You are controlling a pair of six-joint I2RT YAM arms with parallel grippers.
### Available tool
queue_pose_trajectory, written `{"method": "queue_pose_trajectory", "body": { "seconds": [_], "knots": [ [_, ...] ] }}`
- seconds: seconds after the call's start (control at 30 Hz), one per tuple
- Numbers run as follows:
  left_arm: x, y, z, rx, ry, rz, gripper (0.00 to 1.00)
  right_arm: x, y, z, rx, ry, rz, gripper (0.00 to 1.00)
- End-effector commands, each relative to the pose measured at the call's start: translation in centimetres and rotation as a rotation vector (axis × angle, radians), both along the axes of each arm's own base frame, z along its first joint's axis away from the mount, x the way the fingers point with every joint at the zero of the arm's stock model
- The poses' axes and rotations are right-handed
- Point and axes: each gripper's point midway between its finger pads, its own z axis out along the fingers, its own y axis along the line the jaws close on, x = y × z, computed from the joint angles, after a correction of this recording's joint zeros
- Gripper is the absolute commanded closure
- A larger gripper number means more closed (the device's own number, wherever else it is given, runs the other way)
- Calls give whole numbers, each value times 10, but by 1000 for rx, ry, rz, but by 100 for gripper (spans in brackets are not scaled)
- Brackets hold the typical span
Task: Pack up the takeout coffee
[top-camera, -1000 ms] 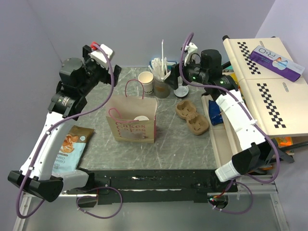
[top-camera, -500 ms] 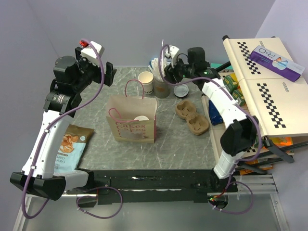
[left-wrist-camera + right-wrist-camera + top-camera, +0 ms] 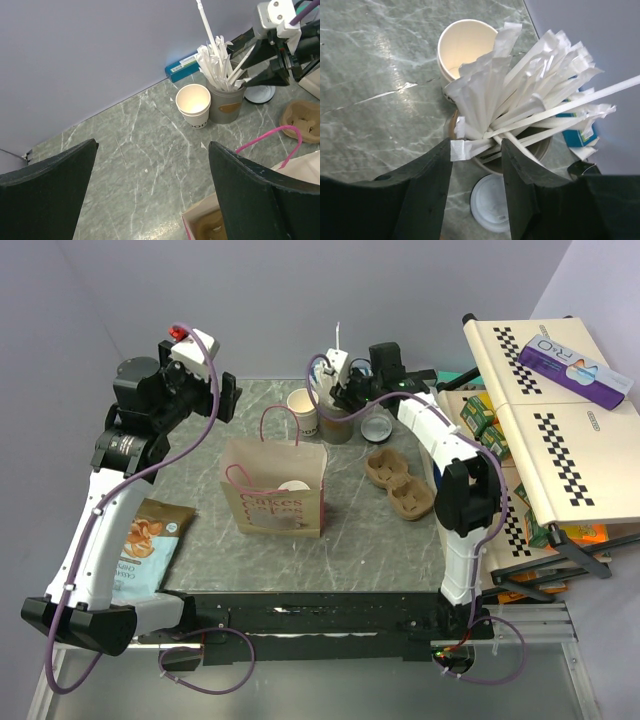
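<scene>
Right gripper (image 3: 335, 390) of mine hangs over the grey cup (image 3: 335, 425) of straws. The paper cup (image 3: 303, 408) stands just left of it, the lid (image 3: 377, 427) lies just right.

From my left wrist, the left gripper (image 3: 152, 147) gapes wide and empty.

From my right wrist, wrapped straws (image 3: 520, 95) sit between my half-spread fingers (image 3: 427, 185). Whether they pinch, I cannot tell. Lifting from here could drag straws out, scatter them, or tip the paper cup alongside.

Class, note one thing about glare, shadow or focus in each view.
Top external: even light, everything sharp. Left wrist: left gripper dark and soft-edged; paper cup glows inside. Right wrist: white glare streak on the table beside the cup; right gripper nearly black.
</scene>
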Motion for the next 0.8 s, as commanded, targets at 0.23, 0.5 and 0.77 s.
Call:
{"method": "queue_pose_trajectory", "body": {
  "seconds": [0.23,0.5,0.77],
  "knots": [
    [9,3,9,4,-22,13,1,9,4,9,-39,-63,58,75],
    [11,2,4,-4,-9,3,1,-2,0,32,-21,-81,47,100],
    [9,3,0,-11,-15,8,0,-34,-12,118,70,-212,7,100]
  ]
}}
